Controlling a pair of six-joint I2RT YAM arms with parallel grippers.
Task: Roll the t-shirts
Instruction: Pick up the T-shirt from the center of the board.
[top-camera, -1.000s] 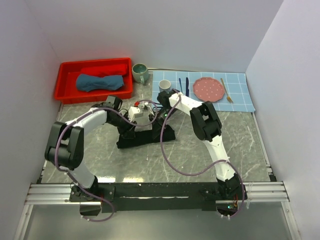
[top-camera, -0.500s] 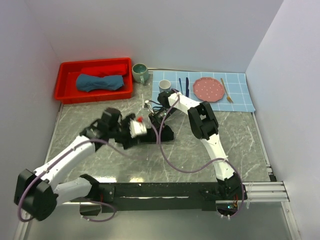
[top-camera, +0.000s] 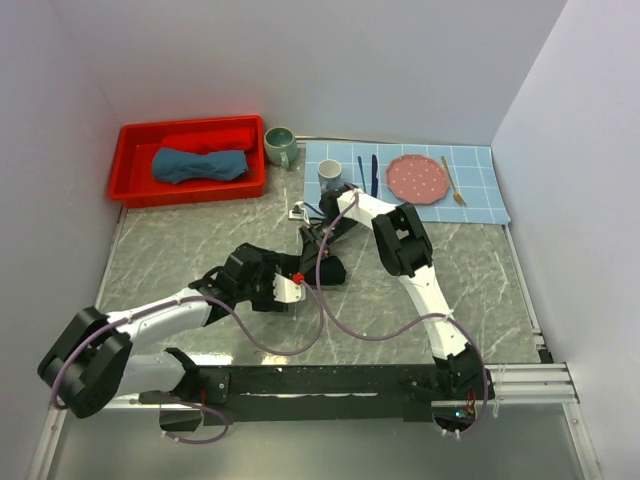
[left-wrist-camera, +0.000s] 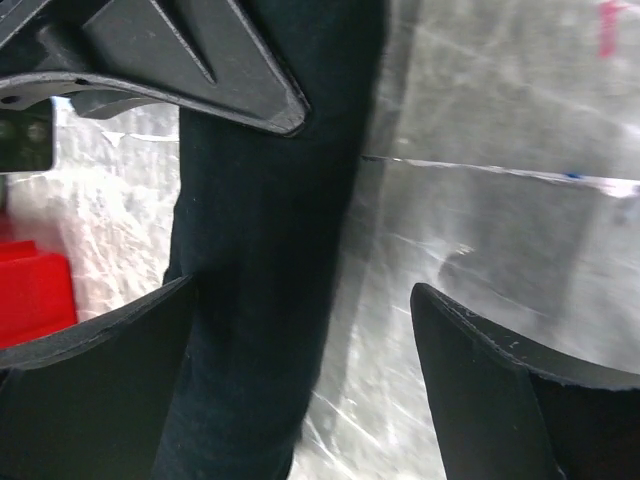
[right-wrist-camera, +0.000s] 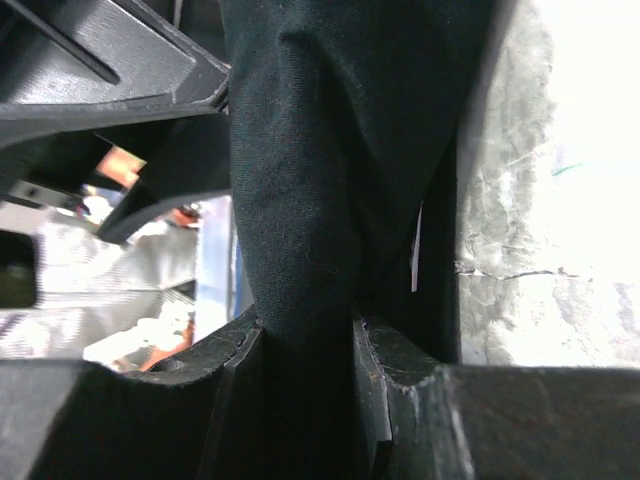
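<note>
The black t-shirt (top-camera: 330, 268) lies as a roll on the marble tabletop in mid-scene. My right gripper (top-camera: 318, 243) reaches down onto its far end and is shut on a fold of the black cloth (right-wrist-camera: 320, 150), pinched between both pads at the right gripper (right-wrist-camera: 305, 330). My left gripper (top-camera: 303, 285) is low at the roll's near side, open. In the left wrist view the black roll (left-wrist-camera: 270, 250) runs between the open fingers and nothing is clamped by the left gripper (left-wrist-camera: 303, 300). The slate-blue rolled t-shirt (top-camera: 200, 165) rests in the red tray (top-camera: 130, 185).
A green mug (top-camera: 279, 145) stands beside the tray. On the blue-checked placemat (top-camera: 480, 195) at the back right are a pale mug (top-camera: 330, 172), blue cutlery (top-camera: 367, 172), a pink plate (top-camera: 418, 177) and a fork (top-camera: 452, 182). White walls enclose three sides.
My left gripper has opened, let go of the black roll, and its arm has swung down toward the near left. The right gripper has kept its grip.
</note>
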